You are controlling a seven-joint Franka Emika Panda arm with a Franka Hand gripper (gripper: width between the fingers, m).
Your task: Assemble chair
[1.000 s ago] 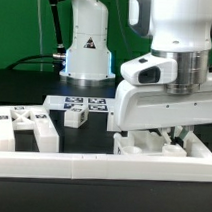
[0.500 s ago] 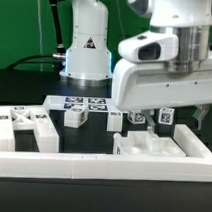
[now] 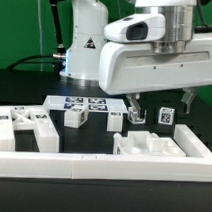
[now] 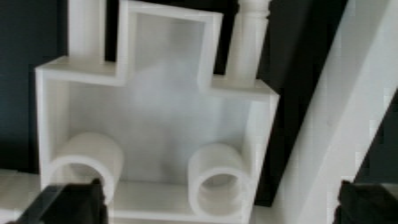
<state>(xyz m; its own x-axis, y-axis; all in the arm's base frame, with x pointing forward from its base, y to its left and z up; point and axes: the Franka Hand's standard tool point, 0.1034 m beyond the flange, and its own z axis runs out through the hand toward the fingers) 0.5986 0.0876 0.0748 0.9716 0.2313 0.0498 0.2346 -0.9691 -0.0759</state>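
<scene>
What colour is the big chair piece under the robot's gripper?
The chair piece is plain white; the wrist view shows it best.

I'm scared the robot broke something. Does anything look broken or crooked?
Nothing stands out. The seat piece lies flat beside the long rail, looking whole, and the jaws above it are open and empty.

A black table (image 3: pixel 87 143) is sitting before a green backdrop (image 3: pixel 17 25) under even light.

The table's matte black surface is stretching across the whole exterior view, and the green backdrop is hanging behind its far edge. Dark cables (image 3: pixel 31 61) are trailing along that far edge on the exterior view's left. A long white rail (image 3: pixel 91 171) is lying along the near edge from side to side. The marker board (image 3: pixel 82 101) is lying flat toward the far edge, near its middle. Soft light is casting only faint shadows on the surface.
</scene>
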